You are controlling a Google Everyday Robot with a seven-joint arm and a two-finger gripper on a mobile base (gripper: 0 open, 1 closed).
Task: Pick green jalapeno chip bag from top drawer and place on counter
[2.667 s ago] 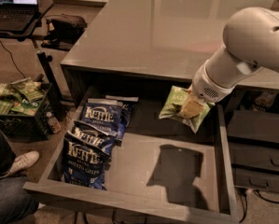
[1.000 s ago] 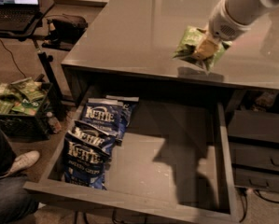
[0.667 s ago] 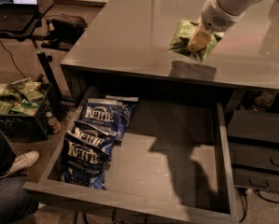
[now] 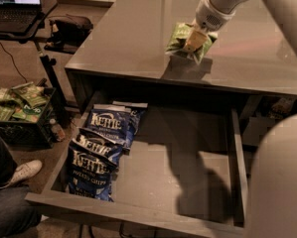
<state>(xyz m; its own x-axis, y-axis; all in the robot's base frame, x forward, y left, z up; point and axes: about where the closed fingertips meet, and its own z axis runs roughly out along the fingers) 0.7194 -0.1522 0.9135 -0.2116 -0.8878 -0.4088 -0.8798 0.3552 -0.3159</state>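
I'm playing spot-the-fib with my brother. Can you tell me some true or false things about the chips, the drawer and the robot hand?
1. The gripper holds the green jalapeno chip bag over the counter. True.
2. The top drawer is pushed shut. False: it is pulled open below the counter's edge.
3. Dark blue chip bags lie along the left side of the top drawer. True.
4. The laptop sits on the counter beside the green bag. False: it is on a separate dark desk at the far left, away from the counter.
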